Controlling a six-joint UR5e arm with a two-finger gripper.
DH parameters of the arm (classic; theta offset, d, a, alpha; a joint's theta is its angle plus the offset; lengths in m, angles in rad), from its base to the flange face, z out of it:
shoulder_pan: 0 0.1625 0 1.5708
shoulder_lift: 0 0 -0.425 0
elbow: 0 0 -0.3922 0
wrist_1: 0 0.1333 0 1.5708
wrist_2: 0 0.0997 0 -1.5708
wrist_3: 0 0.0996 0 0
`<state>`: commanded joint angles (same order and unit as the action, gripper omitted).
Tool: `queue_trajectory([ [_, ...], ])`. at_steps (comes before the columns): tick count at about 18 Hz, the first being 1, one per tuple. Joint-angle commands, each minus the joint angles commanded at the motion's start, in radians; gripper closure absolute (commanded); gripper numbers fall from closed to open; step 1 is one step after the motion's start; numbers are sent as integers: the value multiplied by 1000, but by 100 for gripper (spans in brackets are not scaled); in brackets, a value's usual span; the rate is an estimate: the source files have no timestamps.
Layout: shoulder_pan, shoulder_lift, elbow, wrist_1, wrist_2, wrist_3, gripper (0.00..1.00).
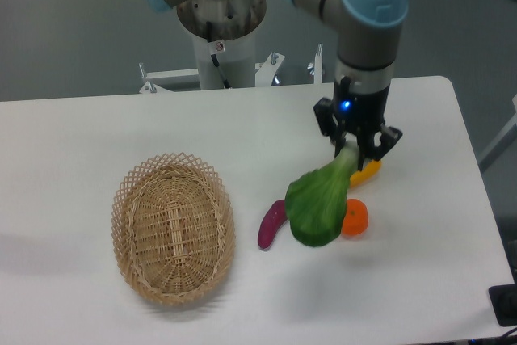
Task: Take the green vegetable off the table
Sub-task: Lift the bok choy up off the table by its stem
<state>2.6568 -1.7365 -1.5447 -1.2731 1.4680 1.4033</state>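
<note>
One arm: grey UR5e with light-blue joint caps, wrist pointing straight down over the right half of the table.
Gripper: black two-finger gripper (353,149), small blue light lit on its body, fingers narrowed onto the pale stalk end of the green vegetable.
Green vegetable: bok-choy-like toy (317,204), broad dark green leaf with a glossy surface, tapering up to a pale whitish-green stalk that runs into the jaws.
Vegetable pose: hangs tilted, stalk up and to the right, leaf down and to the left; leaf looks lifted off the surface, but contact at its lowest edge cannot be ruled out from this view.
Vegetable size: largest of the produce pieces in view.
Table: large flat white tabletop with rounded corners (97,127).
Purple piece: small purple eggplant-like toy (271,224), lying on the table just left of the leaf, partly overlapped by it in this view.
Orange piece: small round orange toy (355,217), on the table just right of the leaf's lower edge.
Yellow piece: yellow oblong vegetable (367,172), partly hidden behind the gripper fingers and stalk.
Basket: oval woven wicker basket (173,228), on the table's left half, well apart from the produce.
</note>
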Motion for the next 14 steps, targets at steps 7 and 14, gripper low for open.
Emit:
queue_trajectory([
  [7, 15, 9, 5, -9, 0, 40, 53],
  [14, 20, 9, 5, -8, -2, 39, 53],
])
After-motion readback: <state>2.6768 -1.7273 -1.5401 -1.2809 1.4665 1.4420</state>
